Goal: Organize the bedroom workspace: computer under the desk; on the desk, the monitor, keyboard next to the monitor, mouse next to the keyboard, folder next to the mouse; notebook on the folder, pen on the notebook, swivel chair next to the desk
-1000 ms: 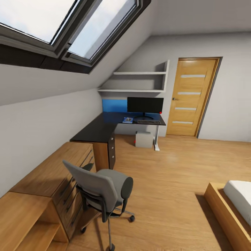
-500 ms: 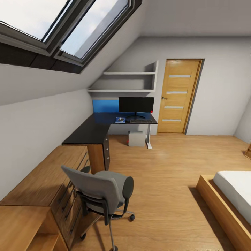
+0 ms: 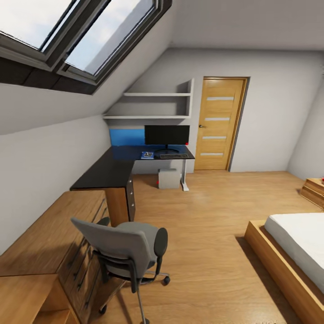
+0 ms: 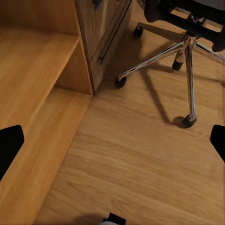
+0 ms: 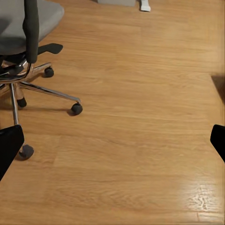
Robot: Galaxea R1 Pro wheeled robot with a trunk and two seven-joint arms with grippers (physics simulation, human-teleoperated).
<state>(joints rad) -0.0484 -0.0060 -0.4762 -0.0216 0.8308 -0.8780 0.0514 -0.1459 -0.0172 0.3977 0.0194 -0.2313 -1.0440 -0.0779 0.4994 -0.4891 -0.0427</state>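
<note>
Your chair (image 3: pixel 123 249) stands just ahead and left, beside the dresser (image 3: pixel 54 243), its back toward you; the desk (image 3: pixel 114 168) lies well beyond it. Both grippers (image 4: pixel 112 140) (image 5: pixel 112 140) are spread wide, holding nothing; the left arm is nearer.

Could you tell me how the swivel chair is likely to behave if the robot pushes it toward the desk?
The swivel chair would probably roll easily, since its chrome base rides on casters over smooth wood floor. It may swivel or veer rather than track straight. A push high on its tall back could tip it slightly.
</note>
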